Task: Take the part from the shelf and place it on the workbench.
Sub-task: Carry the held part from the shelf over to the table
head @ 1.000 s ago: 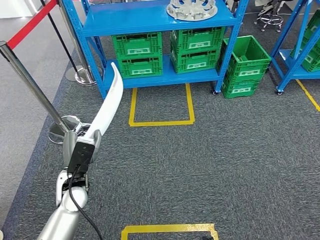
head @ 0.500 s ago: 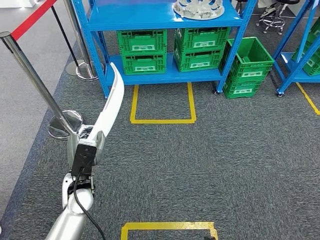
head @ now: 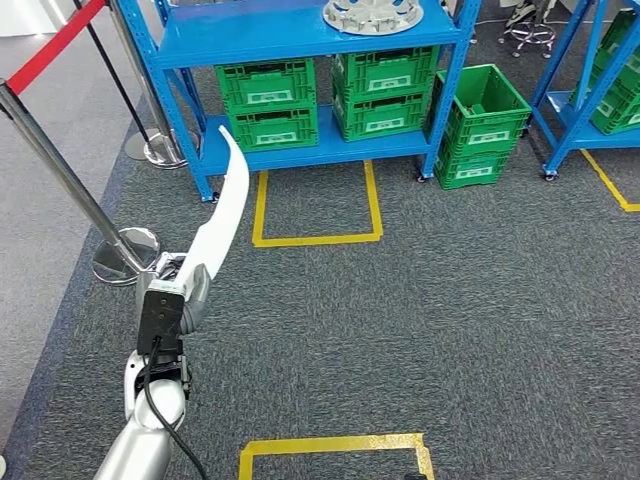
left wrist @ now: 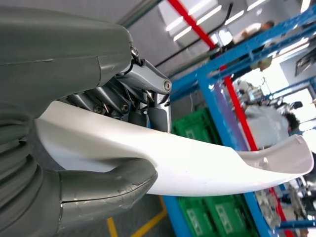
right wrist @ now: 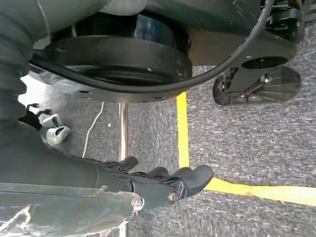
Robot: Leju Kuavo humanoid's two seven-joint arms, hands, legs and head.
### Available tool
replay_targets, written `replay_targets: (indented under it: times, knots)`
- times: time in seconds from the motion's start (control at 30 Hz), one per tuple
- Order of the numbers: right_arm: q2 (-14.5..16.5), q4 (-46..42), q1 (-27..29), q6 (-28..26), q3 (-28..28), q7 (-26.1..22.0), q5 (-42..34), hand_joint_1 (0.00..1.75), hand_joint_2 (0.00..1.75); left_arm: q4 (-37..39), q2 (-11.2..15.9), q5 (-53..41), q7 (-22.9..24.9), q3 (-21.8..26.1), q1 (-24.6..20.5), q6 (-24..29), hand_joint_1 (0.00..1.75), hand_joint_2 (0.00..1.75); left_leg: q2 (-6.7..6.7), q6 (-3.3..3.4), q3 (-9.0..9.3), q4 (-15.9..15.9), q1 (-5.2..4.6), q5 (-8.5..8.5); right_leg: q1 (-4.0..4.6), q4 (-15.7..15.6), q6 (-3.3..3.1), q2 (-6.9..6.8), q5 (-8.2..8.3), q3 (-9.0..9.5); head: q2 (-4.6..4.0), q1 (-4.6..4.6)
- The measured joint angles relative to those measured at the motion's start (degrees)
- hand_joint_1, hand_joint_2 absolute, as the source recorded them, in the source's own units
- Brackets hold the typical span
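Note:
A long, curved white part [head: 224,212] rises from my left hand [head: 180,287] at the lower left of the head view, its tip pointing toward the blue shelf [head: 302,42]. Up close in the left wrist view, the thick grey thumb [left wrist: 108,190] and the fingers above clamp the white part [left wrist: 193,165] near one end. My right hand [right wrist: 166,183] hangs over the carpet with its dark fingers stretched out and nothing in them.
The blue shelf carries green crates [head: 266,100] and a round grey metal part [head: 372,14]. A green crate [head: 480,125] stands on the floor beside it. A chrome stanchion [head: 69,178] with a red belt is at left. Yellow tape squares [head: 317,205] mark the grey carpet.
The whole picture has shifted, so the camera has moved: the shelf now sits a little further left. My left hand keeps the same hold on the white part.

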Motion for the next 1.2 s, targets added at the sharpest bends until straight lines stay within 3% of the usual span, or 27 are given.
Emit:
replay_targets:
  times: [0.03, 0.07, 0.1, 0.13, 0.2, 0.27, 0.3, 0.33, 0.4, 0.47, 0.53, 0.57, 0.6, 0.67, 0.7, 0.77, 0.8, 0.87, 0.93, 1.0, 1.07, 1.1, 1.13, 1.2]
  knots:
    - [-0.01, 0.00, -0.01, -0.01, 0.00, -0.05, 0.02, 0.00, 1.75, 0.01, 0.01, 0.66, -0.02, 0.04, 0.03, -0.61, 1.69, 1.75, -0.01, -0.01, -1.29, 3.61, 0.00, -1.51, 0.01, 0.01, 0.01, 0.32, 0.17, -0.29, 0.00, -0.02]
    - [-0.01, -0.01, -0.03, -0.01, 0.00, -0.07, 0.05, 0.00, 1.75, 0.01, 0.05, 1.20, -0.02, 0.08, 0.02, -1.26, 1.69, 1.75, -0.04, 0.04, -1.75, 5.48, 0.00, -2.00, 0.01, 0.03, 0.07, 0.73, 0.31, -0.52, 0.00, -0.03]
    - [-0.01, -0.01, -0.06, 0.00, 0.00, -0.08, 0.11, 0.00, 1.75, 0.01, 0.14, 1.62, -0.05, 0.10, -0.07, -1.88, 1.69, 1.75, -0.12, 0.15, -1.08, 5.04, 0.01, -1.39, 0.00, 0.04, 0.16, 1.20, 0.42, -0.66, 0.00, -0.02]
    - [0.00, -0.03, -0.11, 0.00, 0.00, -0.08, 0.16, 0.00, 1.75, 0.01, 0.27, 1.89, -0.16, 0.11, -0.28, -2.40, 1.69, 1.75, -0.39, 0.30, 0.66, 2.40, 0.03, 0.06, -0.02, 0.05, 0.26, 1.73, 0.50, -0.73, 0.00, -0.03]
    - [0.02, -0.09, -0.26, -0.01, 0.00, -0.03, 0.25, 0.00, 1.75, 0.02, 0.77, 2.16, -0.51, 0.11, -0.93, -3.11, 1.69, 1.75, -2.54, 0.59, 5.33, -5.49, 0.25, 2.92, -0.01, 0.18, 0.60, 2.82, 0.57, -0.92, 0.00, -0.03]
    - [0.03, -0.17, -0.42, -0.03, 0.00, 0.05, 0.27, 0.00, 1.75, 0.05, 1.28, 2.21, -0.81, 0.13, -1.47, -3.40, 1.69, 1.75, -4.52, 0.77, 7.85, -10.23, 0.46, 3.49, -0.06, 0.36, 1.17, 3.85, 0.71, -1.54, 0.00, -0.03]
    - [0.03, -0.19, -0.47, -0.03, 0.00, 0.10, 0.26, 0.00, 1.75, 0.07, 1.44, 2.18, -0.87, 0.13, -1.59, -3.50, 1.69, 1.75, -4.65, 0.95, 8.01, -10.73, 0.45, 3.18, -0.14, 0.35, 1.57, 4.38, 0.85, -1.94, 0.00, -0.04]
    - [0.03, -0.20, -0.48, -0.03, 0.00, 0.14, 0.23, 0.00, 1.75, 0.08, 1.54, 2.04, -0.92, 0.13, -1.65, -3.54, 1.69, 1.75, -4.11, 1.20, 7.95, -10.84, 0.41, 3.14, -0.31, 0.24, 1.97, 4.88, 0.98, -2.27, 0.00, -0.03]
    - [0.03, -0.22, -0.49, -0.01, 0.00, 0.16, 0.19, 0.00, 1.75, 0.10, 1.65, 1.46, -0.95, 0.08, -1.78, -3.48, 1.69, 1.75, -2.84, 1.99, 7.96, -10.99, 0.41, 3.21, -0.33, 1.20, 2.72, 3.52, 0.23, -3.01, 0.00, 0.15]
    - [0.03, -0.26, -0.65, 0.04, 0.00, 0.10, 0.15, 0.00, 1.75, 0.15, 1.79, 0.96, -0.95, 0.03, -1.85, -3.22, 1.69, 1.75, -1.44, 2.61, 8.02, -11.12, 0.33, 3.20, -0.18, 6.52, 3.21, 0.53, -2.93, -5.44, 0.00, 0.43]
    - [0.03, -0.31, -0.95, 0.17, -0.01, 0.06, 0.10, 0.00, 1.75, 0.28, 2.02, 0.80, -0.95, 0.03, -1.79, -2.97, 1.69, 1.75, 0.06, 2.88, 8.01, -11.11, 0.11, 3.13, -0.17, 14.45, 3.49, -0.71, -6.51, -9.00, 0.00, 0.54]
    - [0.03, -0.33, -1.05, 0.27, -0.02, 0.05, 0.07, 0.00, 1.75, 0.37, 2.14, 0.75, -0.95, 0.03, -1.77, -2.91, 1.69, 1.75, 0.81, 2.94, 8.03, -11.10, 0.02, 3.11, -0.17, 16.77, 3.56, -0.85, -7.11, -9.91, 0.00, 0.54]
    - [0.03, -0.34, -1.06, 0.39, -0.02, 0.05, 0.04, 0.00, 1.75, 0.44, 2.21, 0.71, -0.97, 0.03, -1.77, -2.85, 1.69, 1.75, 1.47, 2.96, 8.07, -11.09, -0.06, 3.09, -0.17, 16.81, 3.55, -0.96, -6.54, -9.69, 0.00, 0.54]
    - [0.02, -0.35, -0.80, 0.62, -0.02, 0.07, -0.01, 0.00, 1.75, 0.49, 2.28, 0.62, -1.02, 0.03, -1.80, -2.78, 1.69, 1.75, 2.47, 2.90, 8.26, -11.07, -0.16, 3.04, -0.12, 10.42, 3.29, -1.89, -2.89, -6.06, 0.00, 0.54]
    - [0.02, -0.35, -0.61, 0.75, -0.02, 0.08, -0.02, 0.00, 1.75, 0.49, 2.31, 0.56, -1.06, 0.03, -1.81, -2.73, 1.69, 1.75, 2.87, 2.77, 8.35, -11.01, -0.32, 3.00, 0.10, 6.15, 3.08, -3.22, -1.32, -3.85, 0.00, 0.55]
    - [0.02, -0.35, -0.31, 0.97, -0.02, 0.09, -0.08, 0.00, 1.75, 0.49, 2.41, 0.37, -1.12, 0.04, -1.80, -2.60, 1.69, 1.75, 3.63, 2.32, 8.33, -10.87, -0.61, 3.04, 0.50, 0.93, 2.39, -4.97, 0.31, -1.35, 0.00, 0.51]
    - [0.02, -0.35, -0.22, 1.08, -0.02, 0.09, -0.13, 0.00, 1.75, 0.49, 2.48, 0.28, -1.15, 0.04, -1.77, -2.54, 1.69, 1.75, 4.10, 2.06, 8.25, -10.82, -0.72, 3.12, 0.69, 0.40, 2.04, -5.05, 0.30, -1.35, 0.00, 0.50]
    - [0.03, -0.35, -0.10, 1.20, -0.02, 0.08, -0.27, 0.00, 1.75, 0.48, 2.55, 0.18, -1.17, 0.04, -1.76, -2.47, 1.69, 1.75, 4.78, 1.48, 8.18, -10.77, -0.65, 3.08, 0.60, 0.39, 1.24, -3.72, 0.76, -1.80, 0.00, 0.49]
    - [0.03, -0.35, -0.19, 1.24, -0.02, 0.07, -0.41, 0.00, 1.75, 0.47, 2.60, 0.13, -1.20, 0.02, -1.75, -2.44, 1.69, 1.75, 3.13, 0.82, 7.35, -8.67, -0.51, 1.23, 0.31, 0.18, 0.47, -2.51, 1.27, -2.03, 0.00, 0.44]
    - [0.05, -0.35, -0.30, 1.28, -0.02, 0.07, -0.46, 0.00, 1.75, 0.46, 2.78, 0.11, -1.21, -0.02, -1.63, -2.42, 1.69, 1.75, 0.79, 0.45, 4.43, -1.84, -0.42, -2.77, 0.11, 0.11, 0.06, -1.33, 1.65, -2.34, 0.00, 0.32]
    - [0.08, -0.35, -0.32, 1.31, -0.03, 0.08, -0.46, 0.00, 1.75, 0.46, 3.03, 0.11, -1.21, -0.05, -1.40, -2.41, 1.69, 1.75, 0.18, 0.39, 1.36, 5.13, -0.41, -5.39, 0.08, 0.13, 0.04, 0.01, 1.91, -2.66, 0.00, 0.25]
    - [0.09, -0.35, -0.32, 1.32, -0.04, 0.08, -0.46, 0.00, 1.75, 0.46, 3.13, 0.10, -1.21, -0.05, -1.31, -2.41, 1.69, 1.75, 0.11, 0.40, 1.03, 5.96, -0.39, -5.03, 0.03, 0.14, 0.13, 0.75, 2.03, -2.75, 0.00, 0.25]
    - [0.11, -0.35, -0.34, 1.33, -0.04, 0.08, -0.46, 0.00, 1.75, 0.46, 3.19, 0.10, -1.21, -0.05, -1.26, -2.41, 1.69, 1.75, -0.03, 0.39, 1.87, 4.42, -0.32, -3.57, -0.06, 0.18, 0.26, 1.53, 2.12, -2.78, 0.00, 0.25]
    - [0.20, -0.35, -0.42, 1.36, -0.04, 0.08, -0.46, 0.00, 1.75, 0.46, 3.23, 0.09, -1.21, -0.05, -1.26, -2.41, 1.69, 1.75, -1.76, 0.17, 5.72, -3.05, 0.08, 0.34, -0.29, 0.36, 0.73, 2.96, 2.21, -2.88, 0.00, 0.20]
